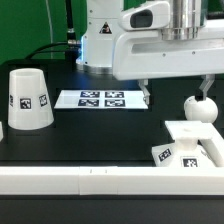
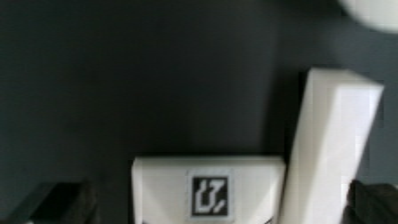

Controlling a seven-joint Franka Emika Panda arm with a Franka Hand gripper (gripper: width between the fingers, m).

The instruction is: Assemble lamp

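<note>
My tool hangs released, jaws wide and gripping nothing, above the base. The bulb stands on the dark worktop, near the base and a little behind it in the exterior view. The base sits pushed into the corner of the white wall, I think so that it cannot slide when a part is pressed on it. In the wrist view I see the base with its tag and one wall bar beside it. The shade waits well apart from the base, left of the marker board in the exterior view, probably because it goes on last.
</note>
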